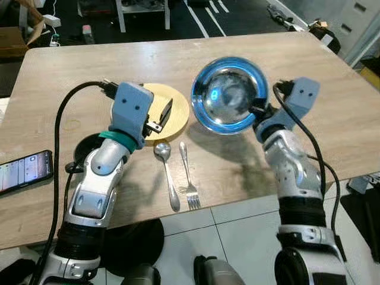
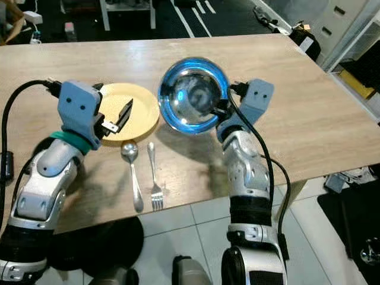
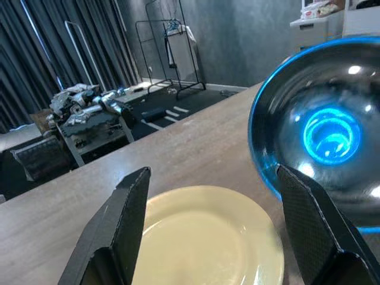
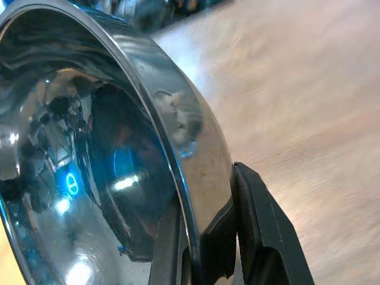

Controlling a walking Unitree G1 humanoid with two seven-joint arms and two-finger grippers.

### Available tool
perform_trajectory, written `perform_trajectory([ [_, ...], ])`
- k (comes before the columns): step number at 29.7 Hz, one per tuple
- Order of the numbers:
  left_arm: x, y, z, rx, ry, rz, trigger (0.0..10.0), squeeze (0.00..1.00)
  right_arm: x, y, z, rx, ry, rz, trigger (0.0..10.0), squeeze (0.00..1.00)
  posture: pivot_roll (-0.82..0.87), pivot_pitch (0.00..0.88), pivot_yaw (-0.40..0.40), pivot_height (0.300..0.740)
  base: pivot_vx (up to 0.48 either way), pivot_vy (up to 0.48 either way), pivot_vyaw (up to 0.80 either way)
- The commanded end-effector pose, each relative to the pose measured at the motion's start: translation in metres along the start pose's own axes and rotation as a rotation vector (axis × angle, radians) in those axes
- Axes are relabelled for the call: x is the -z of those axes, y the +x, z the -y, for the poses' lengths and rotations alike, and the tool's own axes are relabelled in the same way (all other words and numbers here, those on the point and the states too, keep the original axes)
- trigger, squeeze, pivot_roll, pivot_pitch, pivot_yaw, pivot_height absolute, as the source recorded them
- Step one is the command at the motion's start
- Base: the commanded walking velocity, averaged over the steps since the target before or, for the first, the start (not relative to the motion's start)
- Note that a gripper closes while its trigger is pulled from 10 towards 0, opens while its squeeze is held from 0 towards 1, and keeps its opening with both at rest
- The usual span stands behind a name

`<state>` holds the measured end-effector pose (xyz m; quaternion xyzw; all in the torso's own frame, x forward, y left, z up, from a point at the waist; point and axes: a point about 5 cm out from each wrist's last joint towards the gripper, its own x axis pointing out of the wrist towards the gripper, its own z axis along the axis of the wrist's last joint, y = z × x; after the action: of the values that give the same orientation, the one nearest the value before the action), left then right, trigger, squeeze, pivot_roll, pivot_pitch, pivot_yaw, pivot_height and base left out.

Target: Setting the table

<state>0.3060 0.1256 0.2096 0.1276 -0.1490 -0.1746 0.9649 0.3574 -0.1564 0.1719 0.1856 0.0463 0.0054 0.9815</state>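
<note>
One bowl (image 1: 229, 95) rim sits pinched in right gripper (image 1: 259, 110).

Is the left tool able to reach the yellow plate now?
Probably yes. The left tool hovers open just above the yellow plate, with nothing between them. The bowl, held by the right tool, sits off to the side.

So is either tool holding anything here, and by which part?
The right tool grips the shiny metal bowl by its rim, one finger inside and one outside. The left tool is open over the yellow plate, holding nothing.
</note>
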Motion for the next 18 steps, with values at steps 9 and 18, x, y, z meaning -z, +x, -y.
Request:
perform_trajectory([
  [9, 0.0017, -0.0055, 0.0093, 0.057, -0.033, -0.022, 10.0, 0.0, 0.0138, -0.0091, 0.0067, -0.043, -0.039, -0.134, 10.0, 0.36, 0.01, 0.047, -0.023, 0.74, 0.0, 0.0, 0.0],
  [18, 0.0001, -0.0061, 0.0104, 0.061, -0.042, -0.028, 10.0, 0.0, 0.0091, -0.0068, 0.0079, -0.035, -0.028, -0.135, 10.0, 1.0, 0.01, 0.045, -0.022, 0.74, 0.0, 0.0, 0.0],
])
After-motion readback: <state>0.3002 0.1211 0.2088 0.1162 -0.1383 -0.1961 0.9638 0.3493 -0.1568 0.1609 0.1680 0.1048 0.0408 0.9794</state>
